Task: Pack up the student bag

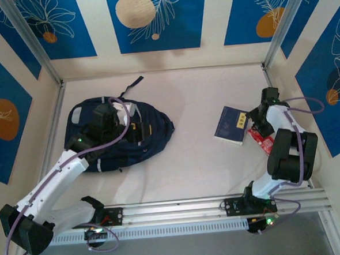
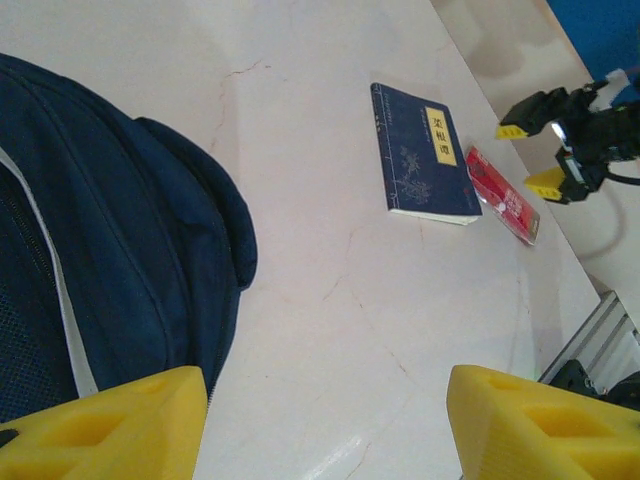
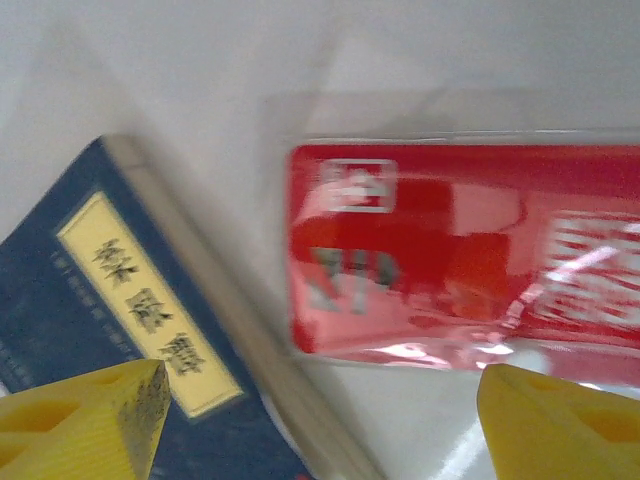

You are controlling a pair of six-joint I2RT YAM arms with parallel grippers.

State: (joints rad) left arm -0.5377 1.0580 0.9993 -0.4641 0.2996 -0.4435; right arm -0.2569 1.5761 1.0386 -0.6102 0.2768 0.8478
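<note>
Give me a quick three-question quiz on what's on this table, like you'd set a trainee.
1. True or false: the blue book is already inside the student bag.
2. Which arm reaches over the bag? A. the left arm; B. the right one.
3. Fill in: the packet lying beside the book is ___ in colour.

Key: 1 false, the book lies on the table, apart from the bag; 2 A; 3 red.
</note>
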